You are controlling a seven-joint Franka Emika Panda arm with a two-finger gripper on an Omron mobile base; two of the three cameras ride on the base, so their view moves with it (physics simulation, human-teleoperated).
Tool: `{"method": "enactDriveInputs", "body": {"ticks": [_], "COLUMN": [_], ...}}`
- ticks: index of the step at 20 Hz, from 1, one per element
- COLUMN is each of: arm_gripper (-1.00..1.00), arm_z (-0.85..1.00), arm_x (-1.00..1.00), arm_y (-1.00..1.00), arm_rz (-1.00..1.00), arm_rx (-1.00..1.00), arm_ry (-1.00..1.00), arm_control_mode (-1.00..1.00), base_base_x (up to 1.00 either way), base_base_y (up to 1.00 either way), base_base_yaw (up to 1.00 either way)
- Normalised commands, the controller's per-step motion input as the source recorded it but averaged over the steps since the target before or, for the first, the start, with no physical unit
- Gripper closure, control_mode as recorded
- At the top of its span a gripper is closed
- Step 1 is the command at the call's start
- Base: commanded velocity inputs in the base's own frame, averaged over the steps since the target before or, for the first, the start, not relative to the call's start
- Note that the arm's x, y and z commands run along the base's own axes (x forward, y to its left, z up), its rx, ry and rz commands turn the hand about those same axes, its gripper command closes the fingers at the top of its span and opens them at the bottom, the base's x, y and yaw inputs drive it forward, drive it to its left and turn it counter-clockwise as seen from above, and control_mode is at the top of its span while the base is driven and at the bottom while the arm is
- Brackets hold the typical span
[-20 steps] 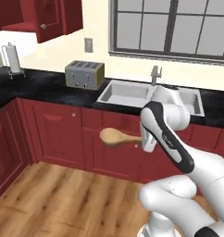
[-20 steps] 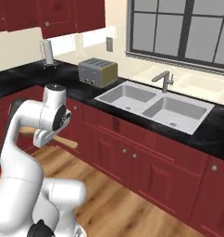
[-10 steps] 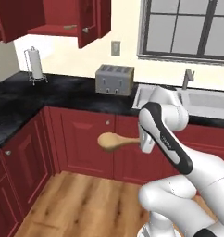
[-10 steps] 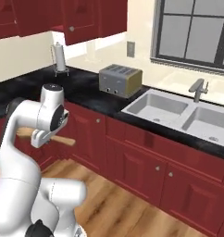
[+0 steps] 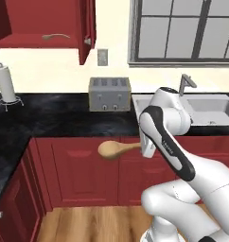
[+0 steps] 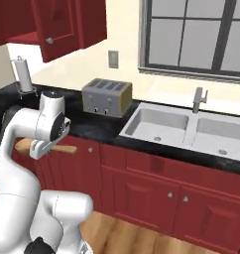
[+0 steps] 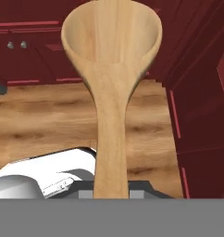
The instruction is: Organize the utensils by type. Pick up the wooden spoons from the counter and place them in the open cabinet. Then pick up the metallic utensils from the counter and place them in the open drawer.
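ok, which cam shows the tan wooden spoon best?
Hand view: the tan wooden spoon is close up, bowl and handle sharp. Left base view shows its bowl and some handle from the side; right base view only bits behind the arm.

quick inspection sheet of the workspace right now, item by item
surface: black counter, no utensils seen on it
job's things: wooden spoon held level in front of the red base cabinets; open cabinet already has a pale utensil on its shelf
clutter: toaster, paper towel holder
grippers: gripper shut on the spoon's handle
cables: nothing seen
surroundings: sink with faucet, window, wall outlet, wood floor
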Motion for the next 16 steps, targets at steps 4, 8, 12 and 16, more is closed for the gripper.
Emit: {"method": "enactDriveInputs", "body": {"ticks": [4,8,12,16], "arm_gripper": [1.0,1.0,1.0,1.0], "arm_z": [0.0,0.0,0.0,0.0], "arm_x": [0.0,0.0,0.0,0.0], "arm_y": [0.0,0.0,0.0,0.0], "arm_rz": [0.0,0.0,0.0,0.0], "arm_rx": [0.0,0.0,0.0,0.0], "arm_ry": [0.0,0.0,0.0,0.0], "arm_control_mode": [1.0,1.0,1.0,1.0], "base_base_x": [0.44,0.1,0.05,0.33], "base_base_y": [0.7,0.77,0.76,0.23], "base_base_yaw": [-0.48,-0.18,0.04,0.36]}}
